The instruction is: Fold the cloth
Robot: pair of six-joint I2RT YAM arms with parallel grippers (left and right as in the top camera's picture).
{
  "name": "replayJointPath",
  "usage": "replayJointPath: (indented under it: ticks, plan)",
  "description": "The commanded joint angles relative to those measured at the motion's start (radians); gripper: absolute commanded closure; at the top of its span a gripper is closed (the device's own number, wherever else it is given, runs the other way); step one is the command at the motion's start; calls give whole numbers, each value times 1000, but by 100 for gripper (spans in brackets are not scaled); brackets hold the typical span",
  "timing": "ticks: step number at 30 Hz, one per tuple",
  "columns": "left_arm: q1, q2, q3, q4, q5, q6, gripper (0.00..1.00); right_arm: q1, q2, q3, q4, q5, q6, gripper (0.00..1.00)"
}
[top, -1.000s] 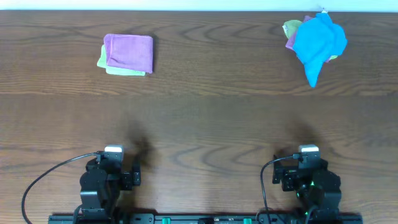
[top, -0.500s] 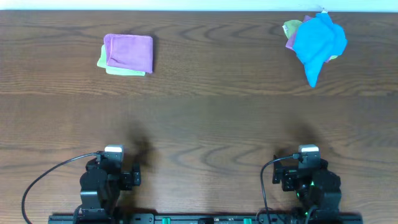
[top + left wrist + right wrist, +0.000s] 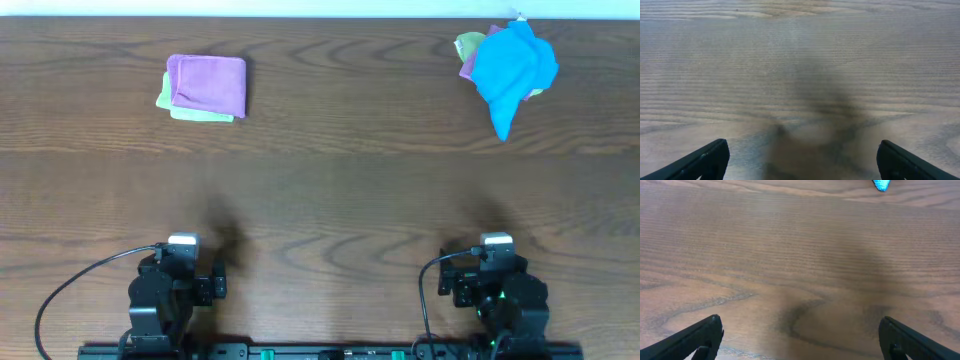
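The sky-blue cloth (image 3: pixel 512 70) lies crumpled at the far right of the table, on top of a yellow-green and a purple cloth. Its pointed lower corner shows at the top of the right wrist view (image 3: pixel 881 185). My left gripper (image 3: pixel 183 248) rests at the near left edge, open and empty, with bare wood between its fingers (image 3: pixel 801 155). My right gripper (image 3: pixel 496 246) rests at the near right edge, open and empty (image 3: pixel 800 332). Both are far from the cloth.
A folded purple cloth (image 3: pixel 208 84) lies on a yellow-green cloth (image 3: pixel 166 100) at the far left. A yellow-green cloth (image 3: pixel 468 44) and a purple edge (image 3: pixel 467 66) peek from under the blue one. The table's far edge runs along the top.
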State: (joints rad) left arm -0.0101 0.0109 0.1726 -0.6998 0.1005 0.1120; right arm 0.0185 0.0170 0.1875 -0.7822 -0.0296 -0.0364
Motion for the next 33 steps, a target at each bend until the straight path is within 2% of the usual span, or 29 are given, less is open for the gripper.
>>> replayJointPath:
  ticks: [1,7,12,17,27,33]
  plan:
    - [4,-7,-9,-5,-7,8,5,-9,-11,-12,10,6,31,1]
    - [4,-7,-9,-5,-7,8,5,-48,35,30,14,26,154,1]
    - [4,-7,-9,-5,-7,8,5,-84,190,162,16,26,171,1]
    - [4,-7,-9,-5,-7,8,5,-126,473,397,8,26,175,1]
    - [4,-7,-9,-5,-7,8,5,-200,1104,969,-125,34,193,1]
    - [4,-7,-9,-5,-7,8,5,-253,1415,1230,-138,32,169,1]
